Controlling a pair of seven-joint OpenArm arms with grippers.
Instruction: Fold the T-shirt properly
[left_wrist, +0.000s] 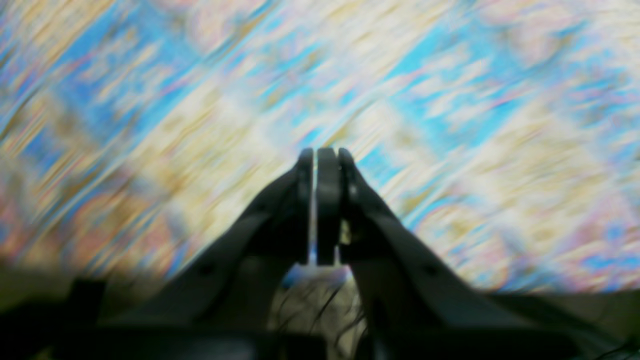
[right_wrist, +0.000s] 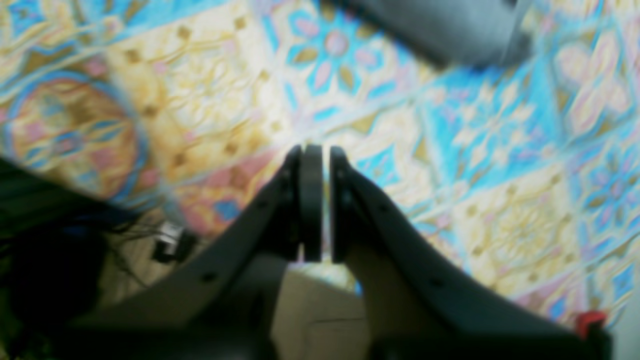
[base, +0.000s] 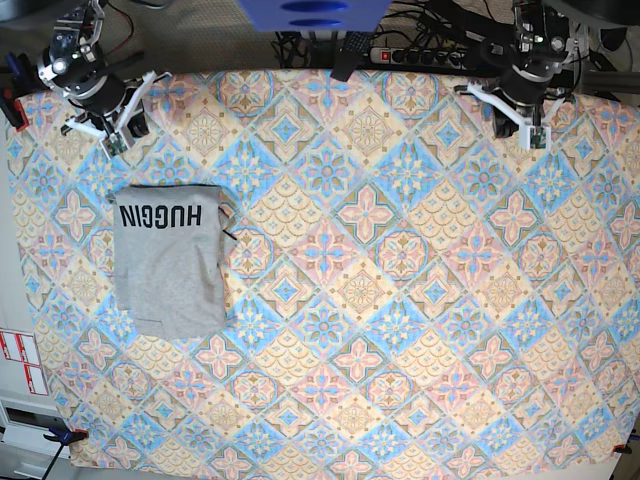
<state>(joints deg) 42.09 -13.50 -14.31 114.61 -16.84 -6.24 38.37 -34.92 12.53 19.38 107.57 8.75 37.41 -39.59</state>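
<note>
Jaws clenched and empty on both grippers; the T-shirt (base: 168, 258), long axis near-to-far, lies just nearer than the right gripper (base: 113, 138), well apart from the left gripper (base: 520, 122).

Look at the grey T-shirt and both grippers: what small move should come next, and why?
Probably none beyond parking the arms. The T-shirt already lies as a compact folded rectangle on the tablecloth, and the left gripper and right gripper are both shut, empty and clear of it at the far edge.

T-shirt (base: 168, 262) | grey, "HUGGIN" print up | folded rect, flat | tablecloth left side
</note>
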